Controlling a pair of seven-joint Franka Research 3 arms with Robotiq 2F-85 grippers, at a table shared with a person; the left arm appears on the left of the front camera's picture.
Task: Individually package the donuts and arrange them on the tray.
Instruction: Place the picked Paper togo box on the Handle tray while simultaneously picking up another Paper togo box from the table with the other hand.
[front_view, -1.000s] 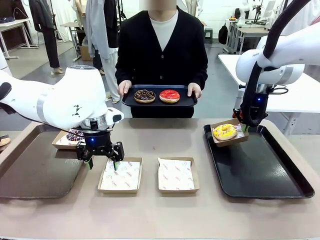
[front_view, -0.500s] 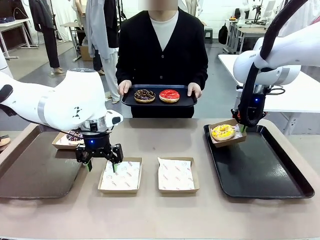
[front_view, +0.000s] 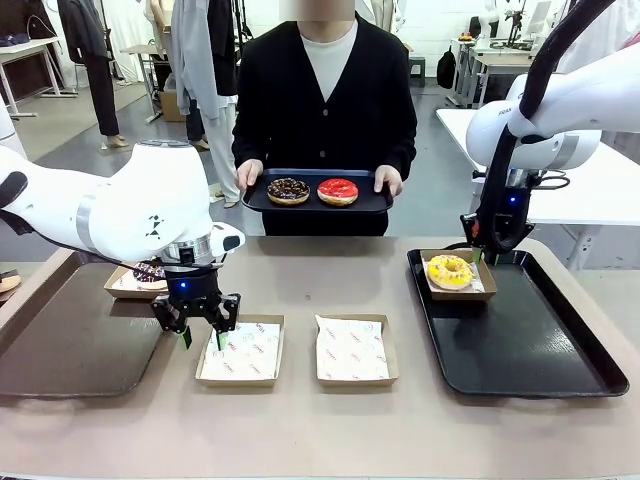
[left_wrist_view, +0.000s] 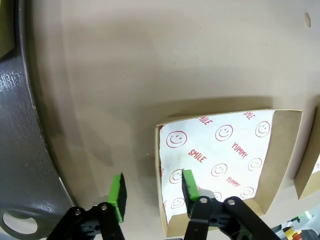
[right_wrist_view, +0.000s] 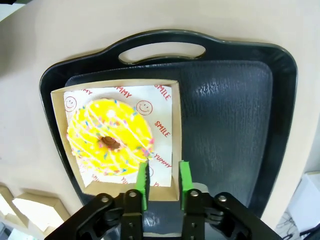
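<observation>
My left gripper (front_view: 201, 338) hangs low over the left side of the near-left paper-lined box (front_view: 238, 380). In my left wrist view, the gripper (left_wrist_view: 152, 189) is partly open. 1 green pad is outside the box (left_wrist_view: 287, 145), over the bare table (left_wrist_view: 150, 60). The other pad is inside, over the smiley paper. The box's left wall runs between them, and neither pad presses on it. I hold nothing with this gripper.

Just right of that box is a 2nd empty box (front_view: 357, 382). Behind my left gripper, on the far side, is another box with a donut with purple and white bits (front_view: 150, 271). My arm hides part of it. It sits by the far edge of the left tray (front_view: 70, 340).

My right gripper (front_view: 488, 252) is at the far right corner of the box (front_view: 458, 296) with the yellow donut (front_view: 449, 270). That box lies flat at the far left end of the right black tray (front_view: 520, 350). In my right wrist view the gripper (right_wrist_view: 163, 182) has its pads a little apart. 1 pad is inside the box (right_wrist_view: 115, 85) and 1 is just outside its wall, so nothing is pinched. The yellow donut (right_wrist_view: 109, 142) lies just past my pads.

Across the table, a person holds a small tray (front_view: 315, 207) with 2 hands. On it are a dark donut (front_view: 289, 190) on the left and the red donut (front_view: 338, 190) on the right, well apart from both my grippers.
</observation>
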